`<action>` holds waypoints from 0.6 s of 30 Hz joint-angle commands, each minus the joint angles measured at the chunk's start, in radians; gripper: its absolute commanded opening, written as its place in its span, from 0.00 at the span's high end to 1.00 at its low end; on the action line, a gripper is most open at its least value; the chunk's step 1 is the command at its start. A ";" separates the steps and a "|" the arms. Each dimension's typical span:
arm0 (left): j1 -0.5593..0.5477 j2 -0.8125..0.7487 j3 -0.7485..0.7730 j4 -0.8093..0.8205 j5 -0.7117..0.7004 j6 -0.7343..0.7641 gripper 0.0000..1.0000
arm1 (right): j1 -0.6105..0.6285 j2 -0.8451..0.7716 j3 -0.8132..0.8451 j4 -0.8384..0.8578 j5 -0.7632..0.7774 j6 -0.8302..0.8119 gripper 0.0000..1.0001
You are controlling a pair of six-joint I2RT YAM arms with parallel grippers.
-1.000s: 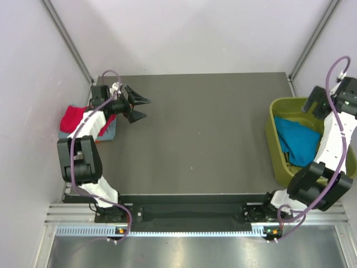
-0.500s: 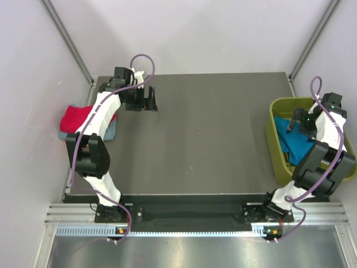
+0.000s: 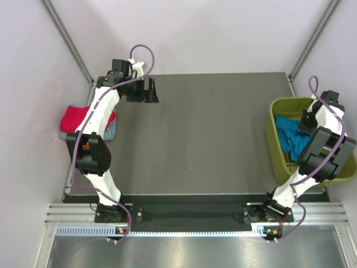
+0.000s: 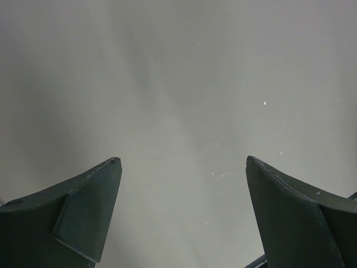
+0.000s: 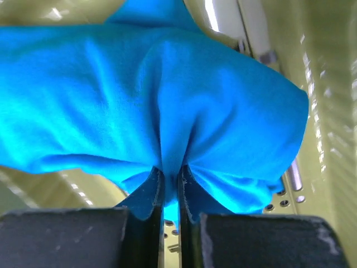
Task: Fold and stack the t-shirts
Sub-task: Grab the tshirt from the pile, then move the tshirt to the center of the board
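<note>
A crumpled teal-blue t-shirt point(image 3: 289, 140) lies in the olive-green bin point(image 3: 271, 146) at the table's right edge. My right gripper point(image 3: 305, 126) reaches down into the bin. In the right wrist view it point(image 5: 170, 174) is shut on a pinched fold of this teal-blue shirt point(image 5: 167, 100). A folded magenta-red t-shirt point(image 3: 74, 118) lies on a grey one point(image 3: 109, 132) at the table's left edge. My left gripper point(image 3: 147, 92) hovers near the table's far left corner, open and holding nothing. In the left wrist view its fingertips point(image 4: 181, 159) stand wide apart over a bare pale surface.
The dark table point(image 3: 195, 134) spans the space between the two arms. Pale walls close in the back and both sides. The perforated bin floor point(image 5: 290, 195) shows beneath the shirt.
My right gripper has dropped into the bin and closed on the teal-blue shirt. The left gripper turned almost in place near the table's far left corner, still open.
</note>
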 commanded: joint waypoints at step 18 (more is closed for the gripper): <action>0.113 -0.046 0.048 0.236 0.277 -0.365 0.06 | 0.330 -0.486 0.467 0.319 -0.531 0.299 1.00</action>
